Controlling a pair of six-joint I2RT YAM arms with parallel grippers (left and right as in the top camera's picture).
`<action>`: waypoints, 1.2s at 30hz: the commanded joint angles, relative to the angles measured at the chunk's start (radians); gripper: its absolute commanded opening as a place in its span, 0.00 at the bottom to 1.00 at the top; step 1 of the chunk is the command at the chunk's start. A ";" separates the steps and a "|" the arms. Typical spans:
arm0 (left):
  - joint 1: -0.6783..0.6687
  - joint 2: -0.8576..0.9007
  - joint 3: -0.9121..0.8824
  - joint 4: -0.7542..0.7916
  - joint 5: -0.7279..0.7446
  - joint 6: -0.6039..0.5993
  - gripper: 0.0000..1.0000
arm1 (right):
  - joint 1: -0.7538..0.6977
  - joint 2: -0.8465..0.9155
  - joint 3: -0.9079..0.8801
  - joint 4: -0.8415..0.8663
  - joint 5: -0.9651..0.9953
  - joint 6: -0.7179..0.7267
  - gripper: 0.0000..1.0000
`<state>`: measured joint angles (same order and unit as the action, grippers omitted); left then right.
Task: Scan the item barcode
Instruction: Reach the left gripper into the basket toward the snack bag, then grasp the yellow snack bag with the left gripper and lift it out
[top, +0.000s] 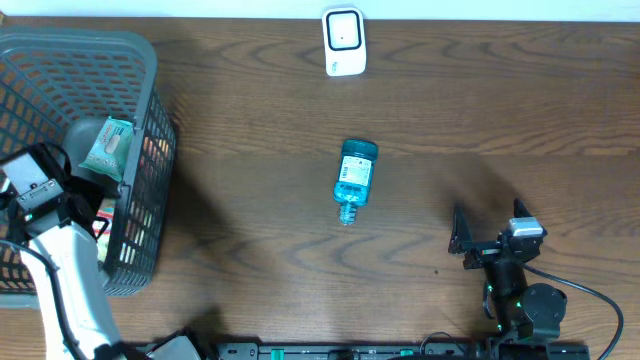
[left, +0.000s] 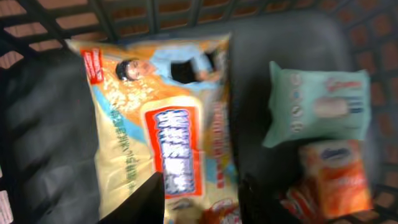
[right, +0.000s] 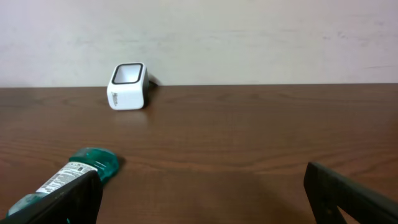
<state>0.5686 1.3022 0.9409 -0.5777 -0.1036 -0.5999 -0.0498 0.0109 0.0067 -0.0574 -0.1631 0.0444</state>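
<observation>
1. We see a grey mesh basket (top: 150, 120) beneath the left gripper (left: 200, 196). It holds a glossy yellow snack bag (left: 155, 124), a soft mint wipes pack (left: 317, 106) and an orange pack (left: 336, 177).
2. Left fingers straddle the bag's edge; we cannot tell if they grip it.
3. Right gripper (right: 199, 199) is wide and empty. The teal bottle (right: 87, 165) lies ahead-left of it, with the boxy white scanner (right: 127, 87) beyond.

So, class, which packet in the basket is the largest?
The yellow snack bag with the red label; the mint-green packet and orange packet beside it are clearly smaller.

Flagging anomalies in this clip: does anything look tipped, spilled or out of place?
The teal bottle lies on its side in the middle of the table, apart from the basket; no spill shows. Nothing else stands out.
</observation>
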 joint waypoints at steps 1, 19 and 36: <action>0.002 0.040 0.012 -0.004 -0.021 0.005 0.59 | 0.006 -0.004 -0.001 -0.005 0.004 -0.008 0.99; 0.005 0.414 0.012 0.013 -0.072 -0.007 0.98 | 0.006 -0.004 -0.001 -0.004 0.003 -0.008 0.99; 0.004 0.191 0.071 0.013 -0.062 -0.002 0.07 | 0.006 -0.004 -0.001 -0.004 0.003 -0.008 0.99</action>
<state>0.5686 1.6096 0.9905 -0.5728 -0.1711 -0.6022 -0.0498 0.0109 0.0067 -0.0574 -0.1635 0.0444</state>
